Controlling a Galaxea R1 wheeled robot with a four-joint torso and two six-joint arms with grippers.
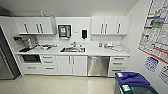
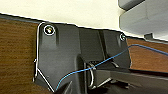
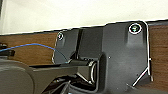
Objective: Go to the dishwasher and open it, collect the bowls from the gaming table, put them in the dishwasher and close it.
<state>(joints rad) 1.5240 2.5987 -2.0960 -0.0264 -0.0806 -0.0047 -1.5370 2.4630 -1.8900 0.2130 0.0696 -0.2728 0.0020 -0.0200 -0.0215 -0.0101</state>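
The dishwasher [image 1: 98,66] stands under the white counter [image 1: 100,52], right of the sink [image 1: 72,50]. Its grey steel front is closed, with a bar handle along the top. It sits between white double doors on its left and a white drawer stack [image 1: 118,65] on its right. The head view faces the kitchenette from a few steps back. The bowls and the gaming table are out of view. In both wrist views the dark robot plate covers the fingers, with brown wood wall and pale floor behind.
A blue-lidded bin [image 1: 131,78] and a dark green bin [image 1: 137,89] stand at the near right, close to the wall with posters [image 1: 156,30]. A dark fridge [image 1: 6,60] is at the far left. Pale floor [image 1: 60,85] lies open before the cabinets.
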